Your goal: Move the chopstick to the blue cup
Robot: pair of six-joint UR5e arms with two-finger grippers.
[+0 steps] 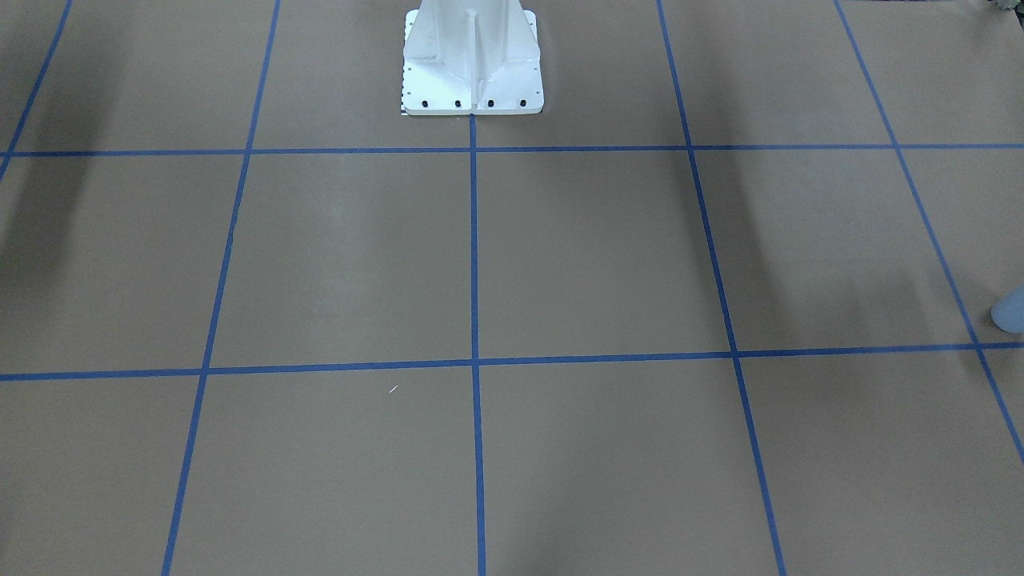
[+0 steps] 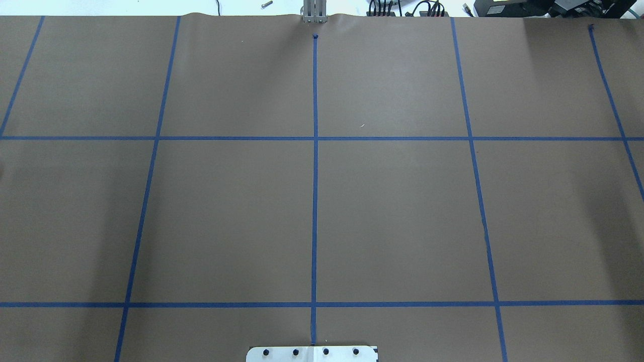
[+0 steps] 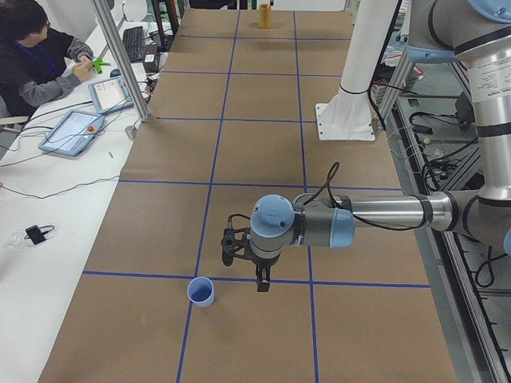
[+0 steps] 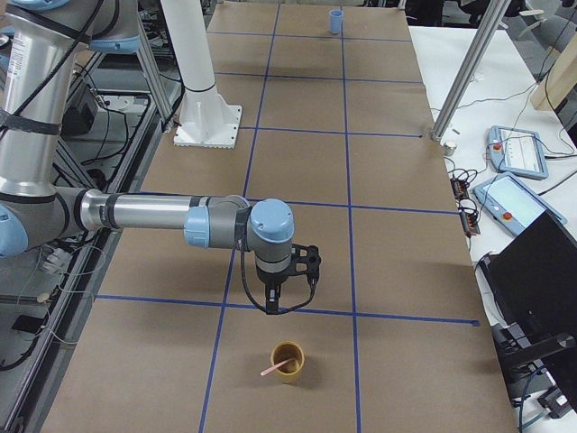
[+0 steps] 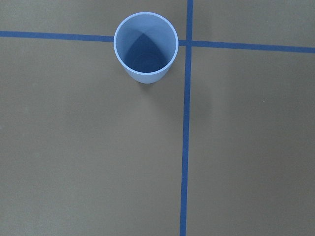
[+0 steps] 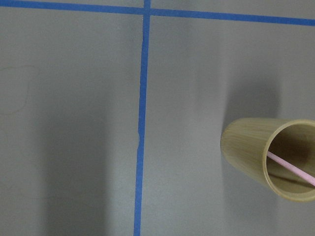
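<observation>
Exterior right view, nearest the camera: a tan, wood-grain cylindrical cup (image 4: 290, 368) stands upright on the brown paper-covered table (image 4: 406, 271). The thin pink chopstick (image 4: 270, 369) leans inside it, one end projecting over the rim. Just beyond, the right gripper (image 4: 270, 307) hangs pointing down, above the table and apart from the cup. Whether its claw is wide or narrow cannot be told.

At the table's far end stands the small pale blue plastic cup (image 4: 335, 20), upright and empty in the left wrist view. The left gripper (image 3: 262, 284) hovers near it, its claw state likewise indeterminable.

Assessment: pick-up not yet begun. Recommended: centre the right gripper over the projecting end, close across the shaft, and lift along the chopstick's lean so the tan cup does not tip.
</observation>
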